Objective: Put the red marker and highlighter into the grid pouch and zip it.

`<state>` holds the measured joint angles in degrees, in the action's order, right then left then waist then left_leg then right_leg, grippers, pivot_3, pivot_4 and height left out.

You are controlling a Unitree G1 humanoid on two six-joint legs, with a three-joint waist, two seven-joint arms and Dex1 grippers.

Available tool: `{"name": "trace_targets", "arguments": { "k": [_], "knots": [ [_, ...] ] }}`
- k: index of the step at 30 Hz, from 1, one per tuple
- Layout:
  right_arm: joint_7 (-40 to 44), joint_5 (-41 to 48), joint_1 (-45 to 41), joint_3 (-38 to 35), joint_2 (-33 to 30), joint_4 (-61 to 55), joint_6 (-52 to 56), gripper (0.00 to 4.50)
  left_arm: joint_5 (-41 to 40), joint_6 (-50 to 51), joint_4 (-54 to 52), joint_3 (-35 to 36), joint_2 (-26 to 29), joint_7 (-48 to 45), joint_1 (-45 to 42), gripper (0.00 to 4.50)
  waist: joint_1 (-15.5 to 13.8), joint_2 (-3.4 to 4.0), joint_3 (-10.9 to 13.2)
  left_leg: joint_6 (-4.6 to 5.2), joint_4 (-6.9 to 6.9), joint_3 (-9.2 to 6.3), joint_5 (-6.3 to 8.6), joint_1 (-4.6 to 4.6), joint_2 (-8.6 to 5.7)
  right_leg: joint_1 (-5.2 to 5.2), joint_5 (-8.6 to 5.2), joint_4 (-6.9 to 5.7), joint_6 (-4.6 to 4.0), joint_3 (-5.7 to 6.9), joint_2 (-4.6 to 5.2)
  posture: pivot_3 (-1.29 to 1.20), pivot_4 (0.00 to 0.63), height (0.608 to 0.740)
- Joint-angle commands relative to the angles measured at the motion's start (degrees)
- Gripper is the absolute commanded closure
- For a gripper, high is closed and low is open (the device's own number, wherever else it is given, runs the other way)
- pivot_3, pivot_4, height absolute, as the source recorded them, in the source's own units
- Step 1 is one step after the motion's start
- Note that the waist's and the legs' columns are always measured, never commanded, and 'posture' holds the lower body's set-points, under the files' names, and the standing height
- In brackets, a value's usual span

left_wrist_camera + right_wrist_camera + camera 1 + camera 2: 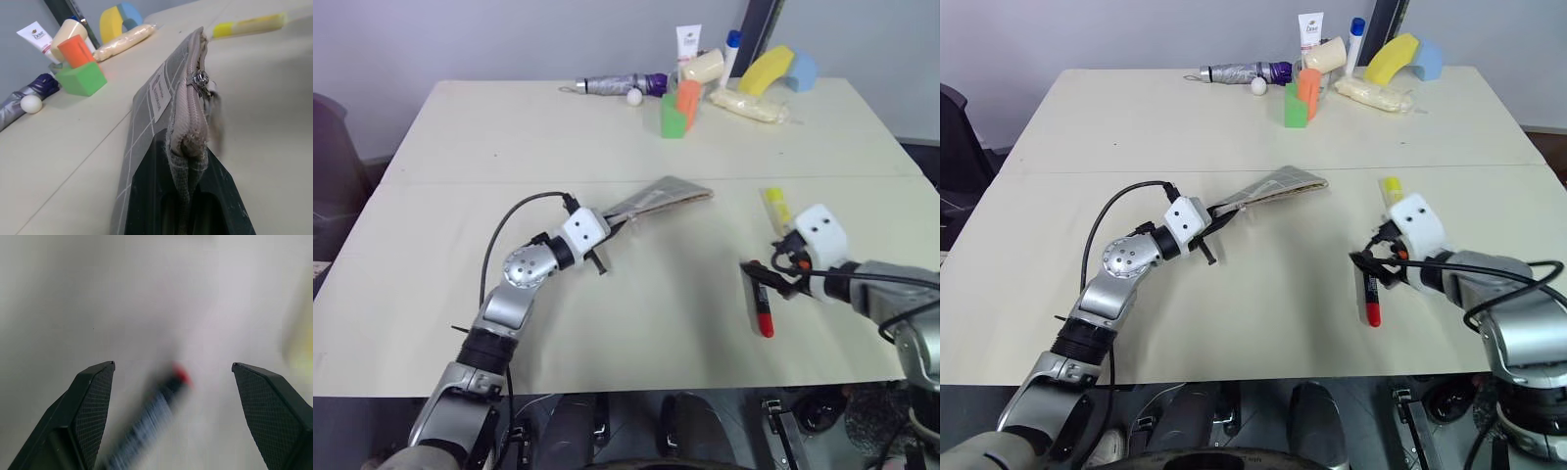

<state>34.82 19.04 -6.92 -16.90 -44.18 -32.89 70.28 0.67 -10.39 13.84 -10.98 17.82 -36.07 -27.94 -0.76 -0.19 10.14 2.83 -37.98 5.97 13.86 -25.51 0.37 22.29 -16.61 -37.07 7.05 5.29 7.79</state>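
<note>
Left gripper (pixel 607 227) clamped on one end of the grid pouch (pixel 661 196), which lies mid-table. Right gripper (pixel 171 382) spread wide over the red marker (pixel 763 311), apparently not touching it; view is blurred. Highlighter (pixel 775 208) lies on the table (pixel 509 137) just beyond the right gripper.

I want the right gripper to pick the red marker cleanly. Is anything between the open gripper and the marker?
Nothing visible. The right gripper, jaws wide open, is just above the red marker on bare table. The highlighter lies apart, beyond the gripper.
</note>
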Motion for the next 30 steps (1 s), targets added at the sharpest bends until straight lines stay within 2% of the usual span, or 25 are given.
{"name": "trace_targets", "arguments": {
  "k": [1,8,11,16,17,22,30],
  "knots": [
    [-1.8,2.1,3.9,-4.3,2.5,-5.8,3.9,0.54,-0.1,-3.5,1.8,-0.4,-1.2,-0.4,-2.1,4.5,0.0,0.0,0.0,0.01,0.0,0.0,0.0,0.0,0.0,0.0,0.0,0.0,0.0,-0.01,0.0,0.0,0.15,0.74],
    [-5.3,4.9,9.0,-5.4,9.7,-11.4,9.9,0.54,-0.3,-6.2,5.7,-1.1,-3.0,-1.6,-3.4,4.5,0.0,0.0,0.0,0.06,-0.01,0.0,0.03,0.0,0.01,-0.01,0.0,-0.01,0.0,0.0,-0.03,0.0,0.15,0.74],
    [-5.9,5.1,10.1,-3.7,9.5,-12.0,9.9,1.37,-0.4,-6.5,6.0,-1.1,-3.3,-1.7,-3.3,4.5,0.0,0.0,0.0,0.07,-0.01,-0.01,0.04,0.0,0.01,0.0,0.0,-0.01,0.0,0.0,-0.04,0.0,0.15,0.74],
    [-6.6,4.7,10.5,-2.6,7.5,-11.5,8.3,4.04,-0.4,-6.5,5.6,-0.9,-3.4,-1.6,-2.9,4.5,0.0,-0.01,0.0,0.09,-0.01,-0.01,0.05,0.01,0.01,-0.01,0.0,-0.01,0.0,0.0,-0.06,0.0,0.15,0.74],
    [-6.5,4.4,10.3,-2.1,6.4,-11.3,7.4,4.18,-0.5,-6.4,5.4,-0.9,-3.4,-1.6,-2.7,4.5,0.0,-0.01,0.0,0.09,-0.01,-0.02,0.05,0.01,0.01,-0.01,0.0,-0.01,0.0,0.0,-0.06,0.0,0.15,0.74],
    [-2.6,0.3,4.8,2.5,-5.7,-10.8,-7.5,4.17,-1.1,-5.8,4.2,-0.7,-3.4,-1.9,-1.8,4.5,0.1,-0.01,0.0,0.11,-0.03,0.01,0.06,0.01,-0.01,0.02,0.0,-0.01,0.0,-0.01,-0.08,0.0,0.15,0.74],
    [-1.8,-1.5,-1.0,6.7,-9.0,-5.8,-13.5,4.17,-1.9,-4.5,1.7,-0.8,-3.6,-2.8,-0.4,4.5,0.0,-0.04,0.0,0.1,-0.06,0.02,0.05,-0.02,-0.06,-0.03,0.0,0.01,0.01,0.02,-0.09,0.0,0.15,0.74]
  ]
}}
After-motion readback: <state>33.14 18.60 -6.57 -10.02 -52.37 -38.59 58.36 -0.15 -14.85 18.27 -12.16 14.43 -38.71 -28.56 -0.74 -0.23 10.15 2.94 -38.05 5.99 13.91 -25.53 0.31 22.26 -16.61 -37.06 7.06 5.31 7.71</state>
